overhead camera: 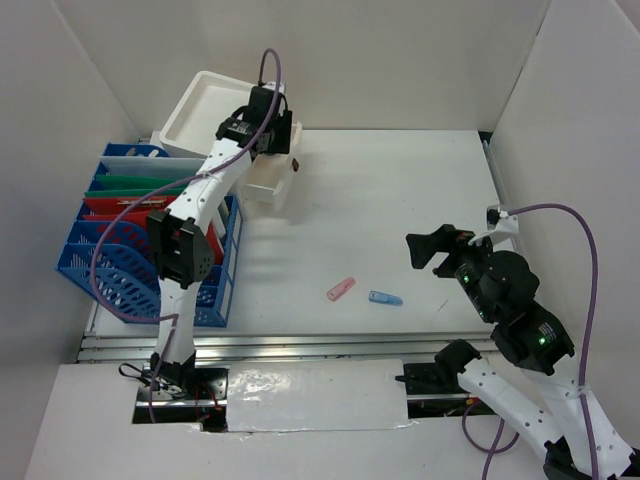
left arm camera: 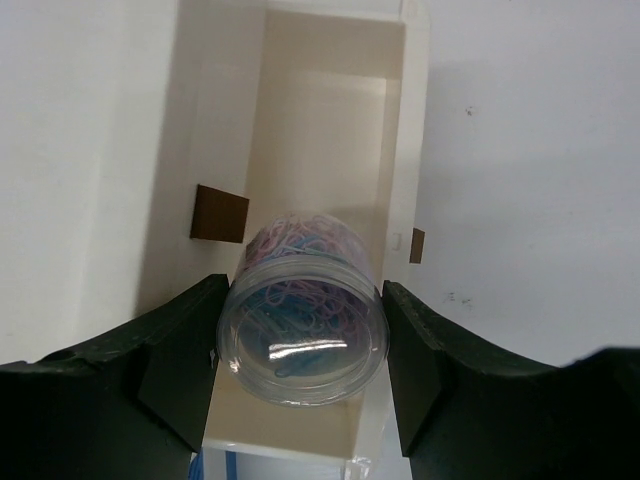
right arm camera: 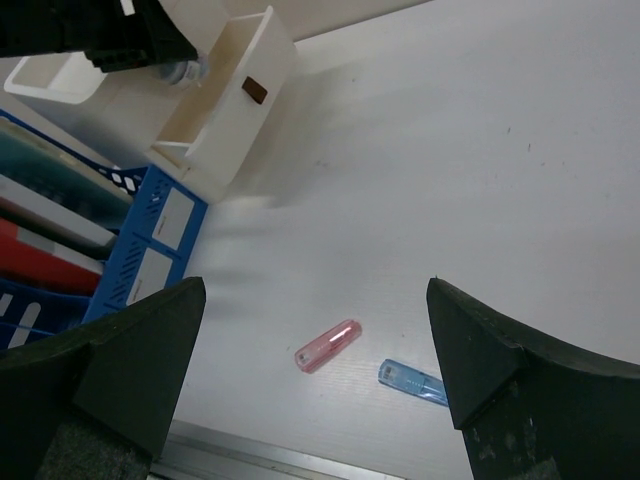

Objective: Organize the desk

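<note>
File rack: blue mesh rack [overhead camera: 110, 270] way over at the left edge, with green and red folders standing in it.
White tray: shallow tray [overhead camera: 200, 115] in the back-left corner, just behind the rack.
Left gripper: the left gripper [left arm camera: 303, 335] is out over the back left and points down. Its two dark fingers [left arm camera: 175, 370] are pressed against opposite sides of a jar, so it's pinching it.
Jar: clear round jar [left arm camera: 303, 300] stuffed with pink and blue paper clips, sitting right over the open box. Can't tell whether it touches the bottom of the box or hangs above it.
Drawer box: narrow white open-top box [left arm camera: 330, 120] with a brown knob [left arm camera: 219, 214] on its side, just beside the tray.
Worktop: the big white worktop [overhead camera: 400, 190] fills the middle of the cell, with a silver rail [overhead camera: 300, 345] along its near edge.
Pink piece: small pink plastic thing [overhead camera: 341, 289] lying flat near the rail, roughly mid-worktop.
Blue piece: similar little blue one [overhead camera: 384, 298] just right of the pink, close but not touching.
Right gripper: the right gripper [overhead camera: 418, 252] is spread wide with nothing in it, up off the worktop on the right, facing the two little pieces.
</note>
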`<state>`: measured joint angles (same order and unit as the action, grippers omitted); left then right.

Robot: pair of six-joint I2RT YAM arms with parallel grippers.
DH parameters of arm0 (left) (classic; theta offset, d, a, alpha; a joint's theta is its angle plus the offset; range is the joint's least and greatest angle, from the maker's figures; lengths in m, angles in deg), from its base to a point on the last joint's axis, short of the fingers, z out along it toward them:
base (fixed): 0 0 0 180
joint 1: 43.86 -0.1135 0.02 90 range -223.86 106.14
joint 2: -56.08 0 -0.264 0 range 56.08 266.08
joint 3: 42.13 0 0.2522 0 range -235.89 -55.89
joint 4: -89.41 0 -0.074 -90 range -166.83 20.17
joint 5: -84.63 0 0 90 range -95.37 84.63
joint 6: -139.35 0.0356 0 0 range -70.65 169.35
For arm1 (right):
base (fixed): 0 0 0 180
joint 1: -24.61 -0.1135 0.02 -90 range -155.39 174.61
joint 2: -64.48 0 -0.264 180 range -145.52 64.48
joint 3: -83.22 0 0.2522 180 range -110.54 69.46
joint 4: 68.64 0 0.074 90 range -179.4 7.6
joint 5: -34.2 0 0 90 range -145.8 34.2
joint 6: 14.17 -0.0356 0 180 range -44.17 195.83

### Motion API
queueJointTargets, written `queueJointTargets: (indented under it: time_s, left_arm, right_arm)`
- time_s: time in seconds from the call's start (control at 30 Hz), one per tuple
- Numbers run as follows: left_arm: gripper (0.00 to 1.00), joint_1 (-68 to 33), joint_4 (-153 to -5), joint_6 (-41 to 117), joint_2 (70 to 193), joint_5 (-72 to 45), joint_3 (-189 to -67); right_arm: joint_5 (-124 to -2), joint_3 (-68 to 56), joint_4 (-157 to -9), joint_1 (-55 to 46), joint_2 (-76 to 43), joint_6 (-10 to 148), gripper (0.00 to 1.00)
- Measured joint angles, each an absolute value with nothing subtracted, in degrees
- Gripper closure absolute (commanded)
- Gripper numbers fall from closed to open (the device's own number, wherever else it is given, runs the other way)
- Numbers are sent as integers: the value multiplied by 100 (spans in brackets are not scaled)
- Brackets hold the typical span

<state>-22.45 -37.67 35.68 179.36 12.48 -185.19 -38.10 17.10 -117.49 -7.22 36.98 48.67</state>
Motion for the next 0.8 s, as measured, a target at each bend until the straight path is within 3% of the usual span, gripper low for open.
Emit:
queueJointTargets:
  time_s: [0.03, 0.1, 0.13, 0.23, 0.67, 0.73, 0.8]
  left_arm:
    - [52, -2245, -3817, 3572, 17960, 1246, -18466]
    - [44, -2243, -3872, 3579, 17973, 1239, -18329]
    - [29, -2245, -3878, 3581, 17973, 1237, -18281]
    - [1, -2267, -3994, 3533, 17973, 1145, -18169]
    - [1, -2107, -4390, 3596, 17610, 559, -17640]
    - [11, -1919, -4434, 3614, 17494, 474, -17638]
    - [33, -1685, -4464, 3675, 17446, 385, -17673]
  right_arm:
    - [-3830, 1710, -11749, -722, 3698, 4872, 0]
    - [-3854, 1710, -11749, -722, 3698, 4876, 0]
    - [-3867, 1710, -11749, -722, 3698, 4876, 0]
    - [-3885, 1710, -11747, -722, 3698, 4887, 0]
    - [-3976, 1713, -11642, -722, 3617, 4935, 0]
    - [-3994, 1730, -11607, -722, 3584, 4937, 0]
    - [-3998, 1754, -11604, -722, 3569, 4939, 0]
